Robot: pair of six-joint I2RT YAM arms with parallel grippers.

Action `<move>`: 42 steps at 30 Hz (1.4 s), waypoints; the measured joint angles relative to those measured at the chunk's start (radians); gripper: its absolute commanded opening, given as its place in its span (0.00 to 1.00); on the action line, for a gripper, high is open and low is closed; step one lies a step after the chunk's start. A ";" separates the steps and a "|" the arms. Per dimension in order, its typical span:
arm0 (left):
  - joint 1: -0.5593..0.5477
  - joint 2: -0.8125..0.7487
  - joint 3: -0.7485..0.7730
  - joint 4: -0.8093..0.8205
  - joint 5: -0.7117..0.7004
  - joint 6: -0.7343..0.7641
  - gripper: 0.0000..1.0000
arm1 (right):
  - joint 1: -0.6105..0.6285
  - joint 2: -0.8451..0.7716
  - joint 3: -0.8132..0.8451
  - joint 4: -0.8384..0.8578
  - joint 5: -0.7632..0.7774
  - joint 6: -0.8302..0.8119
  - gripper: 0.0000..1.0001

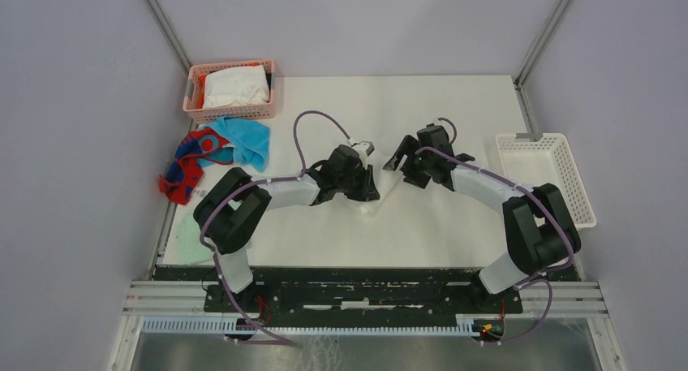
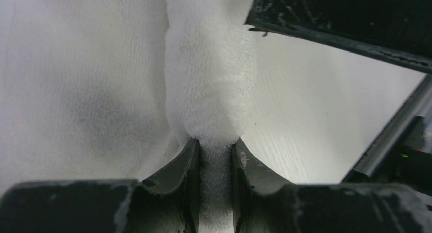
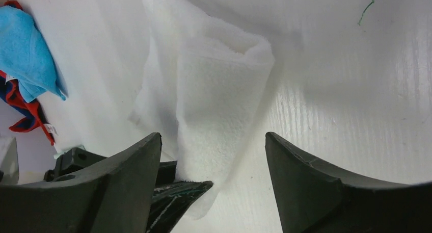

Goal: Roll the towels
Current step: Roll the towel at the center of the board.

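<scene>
Far left the red towel (image 1: pixel 187 166) and blue towel (image 1: pixel 247 140) lie bunched, centre frame the left end effector (image 2: pixel 215 147) pinches the half-rolled white towel (image 2: pixel 211 80) on the worktop (image 1: pixel 454 103), right end effector (image 3: pixel 211 138) gaping wide beside it, so best hold tension, roll evenly.

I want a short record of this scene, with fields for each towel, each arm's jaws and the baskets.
white towel: partly rolled, middle of the table
left gripper: jaws shut on the white towel
right gripper: jaws open, facing the roll, not gripping
blue towel: unrolled, at the table's left edge
red towel: unrolled, touching the blue towel
pink basket: far left corner, white cloth inside
white basket: right edge
</scene>
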 measured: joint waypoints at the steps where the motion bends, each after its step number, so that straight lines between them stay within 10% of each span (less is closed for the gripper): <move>1: 0.019 0.002 -0.011 0.021 0.040 -0.027 0.17 | -0.003 -0.004 -0.016 0.021 -0.005 0.006 0.84; 17: 0.135 0.110 -0.048 0.222 0.363 -0.293 0.18 | -0.003 0.148 0.048 0.023 0.037 0.059 0.95; 34: 0.133 0.112 -0.044 0.209 0.355 -0.299 0.20 | 0.051 0.312 0.347 -0.359 0.214 0.059 0.70; 42: 0.133 0.108 -0.077 0.256 0.354 -0.339 0.27 | 0.058 0.334 0.381 -0.408 0.236 0.054 0.39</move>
